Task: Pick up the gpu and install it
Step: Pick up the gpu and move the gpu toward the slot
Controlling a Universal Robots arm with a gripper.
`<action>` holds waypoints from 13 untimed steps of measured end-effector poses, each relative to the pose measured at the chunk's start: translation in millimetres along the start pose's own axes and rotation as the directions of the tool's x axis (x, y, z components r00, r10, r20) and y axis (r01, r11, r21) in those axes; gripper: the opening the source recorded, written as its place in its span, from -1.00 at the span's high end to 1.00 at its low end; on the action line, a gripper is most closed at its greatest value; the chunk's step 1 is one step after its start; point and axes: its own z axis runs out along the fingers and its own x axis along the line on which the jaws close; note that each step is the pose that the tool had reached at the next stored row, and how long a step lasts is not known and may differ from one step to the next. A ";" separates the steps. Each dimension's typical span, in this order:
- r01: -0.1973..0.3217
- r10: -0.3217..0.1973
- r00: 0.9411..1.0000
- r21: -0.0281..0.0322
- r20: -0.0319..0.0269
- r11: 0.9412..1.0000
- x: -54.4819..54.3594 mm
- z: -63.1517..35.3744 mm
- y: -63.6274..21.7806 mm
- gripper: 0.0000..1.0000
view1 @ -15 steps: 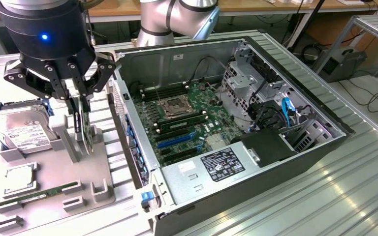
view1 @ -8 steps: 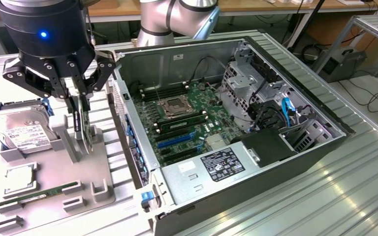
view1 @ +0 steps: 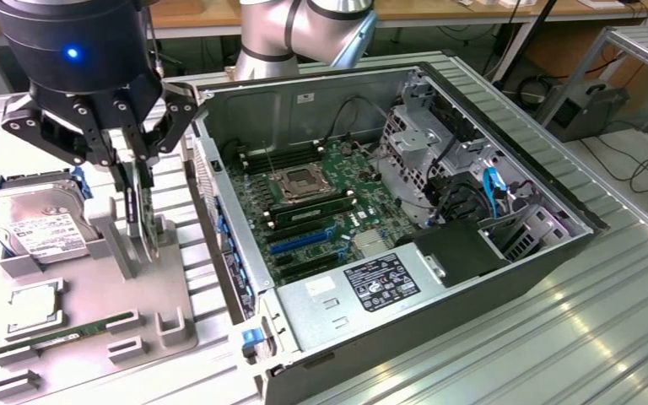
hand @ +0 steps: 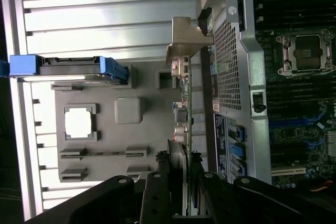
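Exterior view first, and the gripper (view1: 135, 190) is hanging straight over the grey fixture (view1: 88, 291) on that view's left. Its jaws are drawn in and clamped on the gpu (view1: 142, 228). The card stands on edge, thin as a blade from here, upper edge up in the claw and lower edge down at the fixture's slot. Has it cleared the slot? I can't tell.

From the wrist view you see what matters. The gpu (hand: 184, 103) runs lengthwise away from the gripper (hand: 181, 182), one black finger (hand: 157, 184) tight on each flat face, and the silver bracket (hand: 185, 38) caps the far end. So the long axis lies alongside the side wall of the computer case (view1: 301, 93).

That case sits open just beside the fixture, toward the exterior view's right, with its blue expansion slots (view1: 301, 242) down on the board.
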 end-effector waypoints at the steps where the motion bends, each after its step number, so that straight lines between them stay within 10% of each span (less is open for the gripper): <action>1: 0.000 0.000 1.000 0.000 0.000 1.000 0.0 -0.4 0.0 0.47; 13: 0.000 0.000 1.000 0.000 0.000 1.000 -0.1 -4.6 0.2 0.47</action>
